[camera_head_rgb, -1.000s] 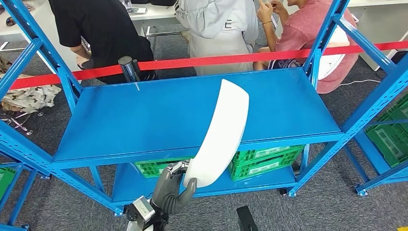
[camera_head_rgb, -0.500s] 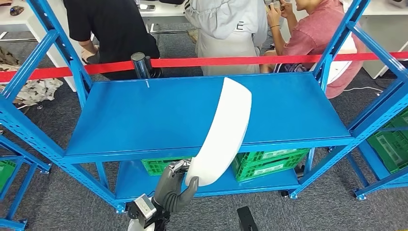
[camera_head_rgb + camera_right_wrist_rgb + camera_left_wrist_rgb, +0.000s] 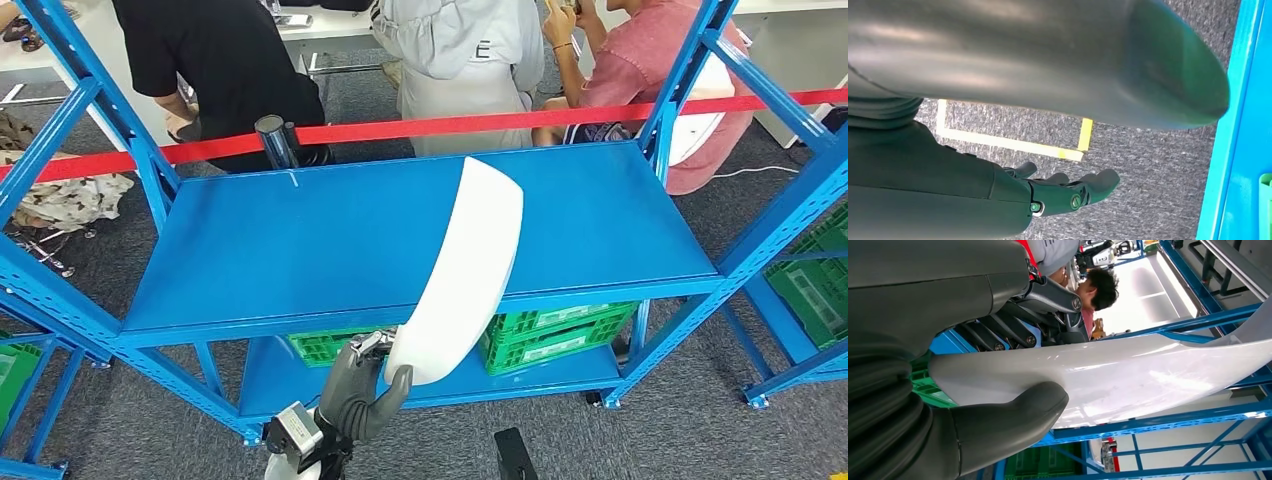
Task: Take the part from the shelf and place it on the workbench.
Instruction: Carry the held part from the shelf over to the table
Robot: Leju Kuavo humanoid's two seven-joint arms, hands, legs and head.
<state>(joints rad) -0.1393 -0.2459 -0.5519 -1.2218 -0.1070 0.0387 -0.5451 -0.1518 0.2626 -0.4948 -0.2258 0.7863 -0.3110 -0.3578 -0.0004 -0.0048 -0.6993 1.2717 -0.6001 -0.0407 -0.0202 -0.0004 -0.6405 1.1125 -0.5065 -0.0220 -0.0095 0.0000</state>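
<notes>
Left hand (image 3: 362, 392) fingers (image 3: 1013, 330) grip the white curved part (image 3: 460, 275) above the blue shelf (image 3: 300, 250); right hand (image 3: 1068, 192) fingers spread, holding nothing; green crates (image 3: 545, 330) below, contents indiscernible.

Blue shelf (image 3: 330, 250); perhaps green crates (image 3: 555, 330) below.

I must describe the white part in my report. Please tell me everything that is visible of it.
The white part is a long, curved panel, glossy and smooth, plastic by its look, rounded at both ends. The left hand grips its lower end, thumb on one face and fingers on the other. It stands tilted, its upper end reaching over the blue shelf; whether it touches the shelf cannot be told.
</notes>
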